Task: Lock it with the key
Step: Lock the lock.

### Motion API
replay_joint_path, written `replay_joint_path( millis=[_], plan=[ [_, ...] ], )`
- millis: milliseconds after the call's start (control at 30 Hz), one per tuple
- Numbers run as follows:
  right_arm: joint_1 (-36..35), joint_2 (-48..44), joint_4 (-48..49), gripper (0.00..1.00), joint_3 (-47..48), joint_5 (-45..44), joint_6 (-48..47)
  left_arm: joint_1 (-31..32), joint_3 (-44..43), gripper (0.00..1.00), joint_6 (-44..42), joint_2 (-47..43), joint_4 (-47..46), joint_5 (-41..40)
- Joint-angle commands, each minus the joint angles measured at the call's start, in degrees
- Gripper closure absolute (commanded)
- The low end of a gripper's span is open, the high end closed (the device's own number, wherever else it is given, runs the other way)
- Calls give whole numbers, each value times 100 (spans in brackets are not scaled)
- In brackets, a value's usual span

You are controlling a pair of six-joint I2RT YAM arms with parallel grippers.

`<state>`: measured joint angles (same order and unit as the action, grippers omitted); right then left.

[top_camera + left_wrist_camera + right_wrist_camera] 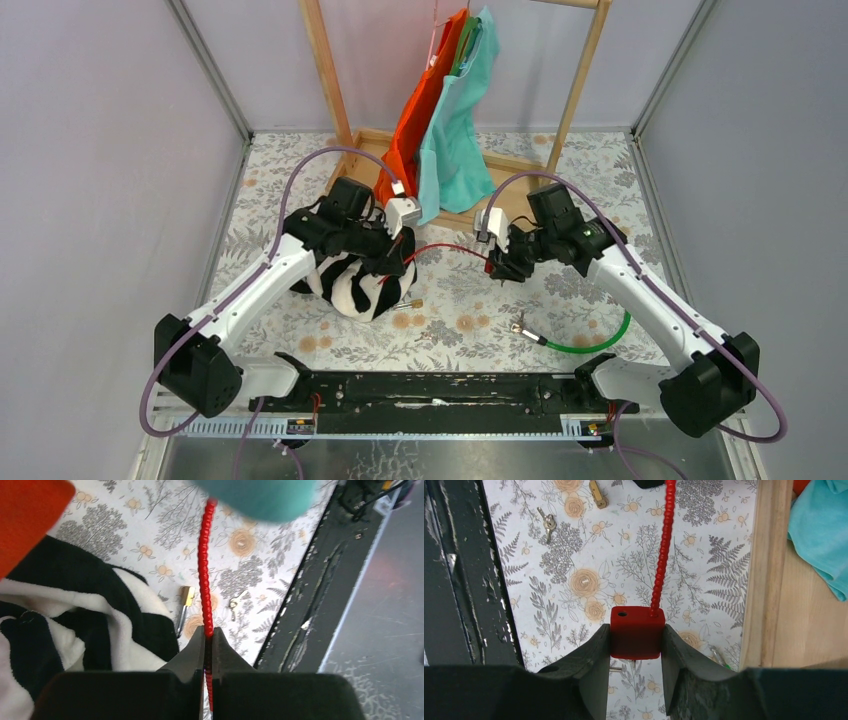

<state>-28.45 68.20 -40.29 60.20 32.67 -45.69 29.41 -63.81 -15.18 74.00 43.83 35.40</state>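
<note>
A red padlock body (636, 632) is held off the table, my right gripper (636, 641) shut on its two sides. One hole in its top face is empty. A red ribbed cable (663, 545) leaves the other hole and runs left to my left gripper (208, 636), which is shut on the cable (204, 570). In the top view both grippers, left (392, 265) and right (500, 268), hover over the middle of the table. A small key (233, 602) lies on the floral cover between them, key (547, 524) also showing from the right wrist.
A black-and-white cloth (355, 285) lies under the left arm, a small brass padlock (185, 602) beside it. A green cable (590, 345) lies at the front right. A wooden rack (350, 130) with orange and teal cloths (455, 140) stands behind. A black rail (440, 390) runs along the front.
</note>
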Motion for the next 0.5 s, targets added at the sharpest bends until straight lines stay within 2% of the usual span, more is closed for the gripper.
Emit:
replay_joint_path(
  millis=[0, 167, 333, 467],
  plan=[
    [-47, 243, 710, 100, 224, 619, 428, -5, -349, 100, 337, -33, -471, 884],
    [-47, 535, 1222, 100, 602, 1355, 1008, 17, -476, 100, 1877, -75, -1959, 1447],
    [-58, 744, 1892, 100, 902, 2145, 1881, 139, -283, 100, 3805, -157, -4158, 1034],
    [-107, 874, 2499, 100, 999, 2514, 2570, 185, -137, 100, 4792, 76, -5269, 734]
  ],
)
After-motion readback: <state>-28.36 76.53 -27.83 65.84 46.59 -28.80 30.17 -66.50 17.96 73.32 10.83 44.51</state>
